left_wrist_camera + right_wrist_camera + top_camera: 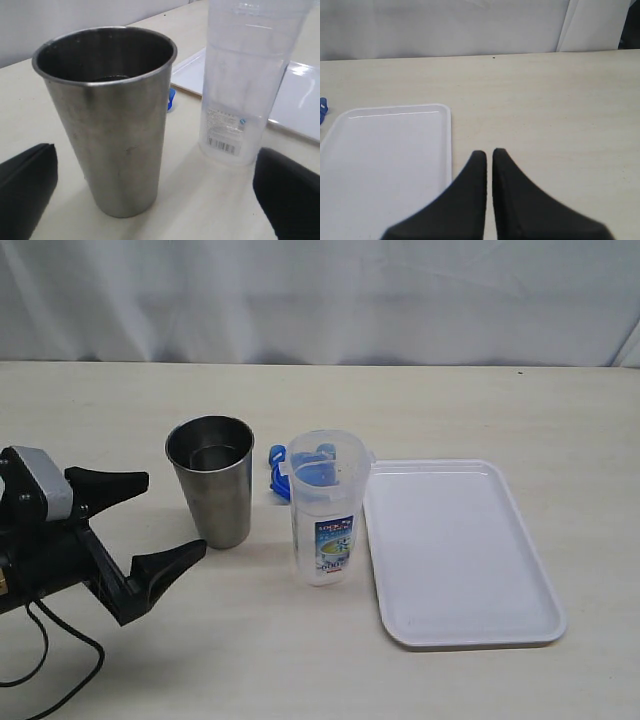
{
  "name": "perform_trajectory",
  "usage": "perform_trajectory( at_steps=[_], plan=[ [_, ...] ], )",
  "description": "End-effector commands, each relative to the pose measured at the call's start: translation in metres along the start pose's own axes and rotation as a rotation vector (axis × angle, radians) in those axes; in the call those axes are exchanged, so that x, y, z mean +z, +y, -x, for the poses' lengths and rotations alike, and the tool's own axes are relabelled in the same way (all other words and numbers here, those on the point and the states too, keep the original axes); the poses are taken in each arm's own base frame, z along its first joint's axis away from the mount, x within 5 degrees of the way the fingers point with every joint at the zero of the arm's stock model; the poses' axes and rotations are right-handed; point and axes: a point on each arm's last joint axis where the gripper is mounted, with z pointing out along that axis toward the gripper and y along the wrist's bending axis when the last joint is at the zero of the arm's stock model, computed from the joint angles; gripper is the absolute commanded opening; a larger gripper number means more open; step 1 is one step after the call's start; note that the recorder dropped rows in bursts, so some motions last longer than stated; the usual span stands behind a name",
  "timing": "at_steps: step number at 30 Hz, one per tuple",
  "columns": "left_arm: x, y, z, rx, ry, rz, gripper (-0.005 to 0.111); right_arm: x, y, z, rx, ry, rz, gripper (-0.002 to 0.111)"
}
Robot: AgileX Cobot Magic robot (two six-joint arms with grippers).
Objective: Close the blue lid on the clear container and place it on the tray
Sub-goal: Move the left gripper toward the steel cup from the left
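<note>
The clear container [325, 510] stands upright and open-topped mid-table, just left of the white tray [455, 550]. The blue lid [282, 470] lies on the table behind it, partly seen through its clear wall. My left gripper [176, 512] is open wide at the left, its fingers pointing at a steel cup [210, 480] and touching nothing. The left wrist view shows the cup [107, 115] close between the spread fingers [25, 190], with the container [245, 85] beyond. My right gripper [489, 152] is shut and empty over the table beside the tray [390, 150]; it is outside the exterior view.
The steel cup stands between my left gripper and the container, a hand's width from the container. A cable [60, 660] trails from the left arm at the front left. A white curtain [320, 300] runs behind the table's far edge.
</note>
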Motion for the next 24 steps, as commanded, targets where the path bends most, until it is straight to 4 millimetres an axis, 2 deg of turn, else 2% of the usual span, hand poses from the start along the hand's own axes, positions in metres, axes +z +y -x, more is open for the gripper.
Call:
perform_trajectory(
  at_steps=[1,5,8,12,17,24],
  plan=[
    [0.001,0.002,0.001,-0.006,-0.015,0.007,0.1,0.0,0.0,0.001,0.0,-0.016,-0.003,0.005],
    [0.001,0.005,0.001,-0.022,-0.017,0.042,0.105,0.0,0.0,0.001,0.0,-0.016,-0.003,0.005],
    [0.001,0.009,0.001,-0.078,-0.021,0.086,0.105,0.0,0.0,0.001,0.0,-0.016,-0.003,0.005],
    [0.001,0.007,0.001,-0.071,-0.02,0.065,0.105,0.0,0.0,0.001,0.0,-0.016,-0.003,0.005],
    [0.0,0.013,0.001,-0.103,-0.026,0.132,0.105,0.0,0.0,0.001,0.0,-0.016,-0.003,0.005],
    [0.01,0.016,0.009,-0.056,-0.042,0.085,0.105,0.0,0.0,0.001,0.0,-0.016,-0.003,0.005]
  ],
)
